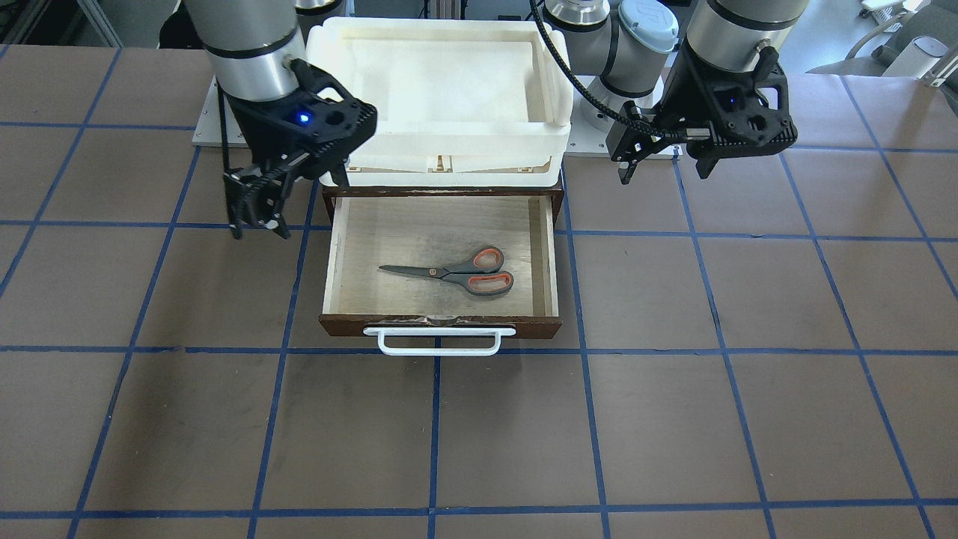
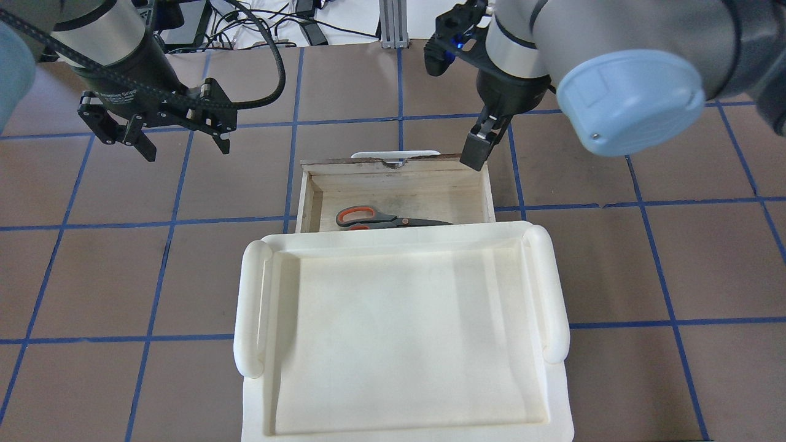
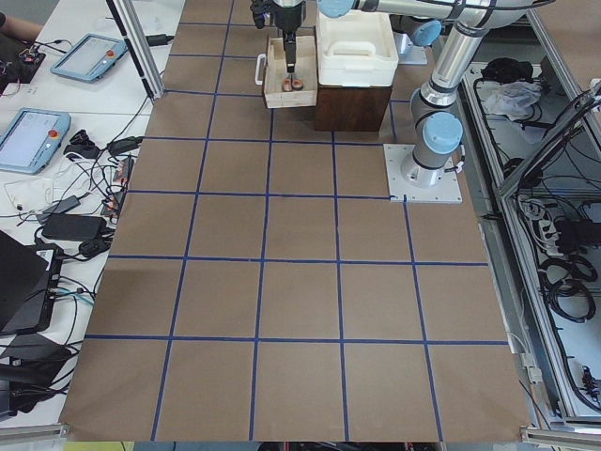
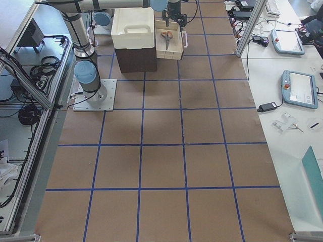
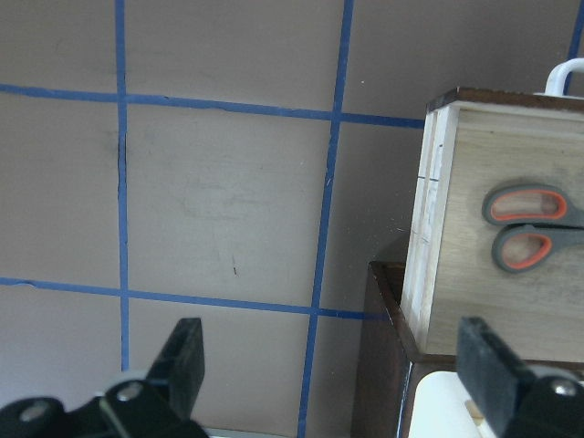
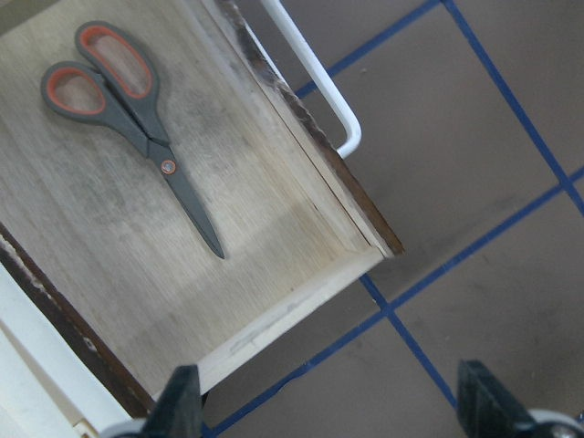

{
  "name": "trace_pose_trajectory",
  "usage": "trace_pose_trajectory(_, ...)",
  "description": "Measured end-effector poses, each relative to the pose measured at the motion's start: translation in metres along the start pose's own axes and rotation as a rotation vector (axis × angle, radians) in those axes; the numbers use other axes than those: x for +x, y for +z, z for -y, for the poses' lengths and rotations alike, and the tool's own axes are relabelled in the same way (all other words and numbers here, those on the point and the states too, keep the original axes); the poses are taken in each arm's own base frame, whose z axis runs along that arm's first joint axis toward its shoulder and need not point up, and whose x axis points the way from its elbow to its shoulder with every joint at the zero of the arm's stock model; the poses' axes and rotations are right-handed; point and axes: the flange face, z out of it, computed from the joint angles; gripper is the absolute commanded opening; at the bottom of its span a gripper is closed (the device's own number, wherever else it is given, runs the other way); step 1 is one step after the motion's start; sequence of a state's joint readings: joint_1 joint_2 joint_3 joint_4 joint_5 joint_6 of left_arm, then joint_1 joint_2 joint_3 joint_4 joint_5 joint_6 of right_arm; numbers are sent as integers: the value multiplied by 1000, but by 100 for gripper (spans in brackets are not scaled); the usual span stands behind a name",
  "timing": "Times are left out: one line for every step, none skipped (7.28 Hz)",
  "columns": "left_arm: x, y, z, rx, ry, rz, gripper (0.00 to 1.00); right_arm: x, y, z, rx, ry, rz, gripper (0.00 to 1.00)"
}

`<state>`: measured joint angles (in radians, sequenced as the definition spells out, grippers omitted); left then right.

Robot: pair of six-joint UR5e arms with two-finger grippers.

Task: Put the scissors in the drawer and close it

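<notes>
The scissors lie flat on the pale floor of the open drawer, handles toward my left side. They also show in the overhead view, the left wrist view and the right wrist view. The drawer's white bar handle faces away from me. My right gripper is open and empty, hovering beside the drawer's right front corner. My left gripper is open and empty, above the table off the drawer's left side.
A white plastic bin sits on the dark brown cabinet that the drawer slides out of. The brown table cover has a blue tape grid. Both arm bases stand behind the cabinet.
</notes>
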<state>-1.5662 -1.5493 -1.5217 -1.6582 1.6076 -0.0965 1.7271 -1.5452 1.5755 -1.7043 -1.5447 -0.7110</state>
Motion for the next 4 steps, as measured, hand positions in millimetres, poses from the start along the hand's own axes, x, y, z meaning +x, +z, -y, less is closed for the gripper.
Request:
trace_pose_trajectory(0, 0, 0, -1, 3, 1, 100, 5, -19, -20, 1, 182, -4, 100)
trace_pose_trajectory(0, 1, 1, -2, 9, 3, 100, 2, -32, -33, -5, 380, 0, 100)
trace_pose_trajectory(0, 2, 1, -4, 12, 5, 100, -1, -39, -40, -7, 533, -2, 100)
trace_pose_trajectory(0, 2, 1, -4, 13, 6, 100, -2, -45, -43, 4, 624, -5, 100)
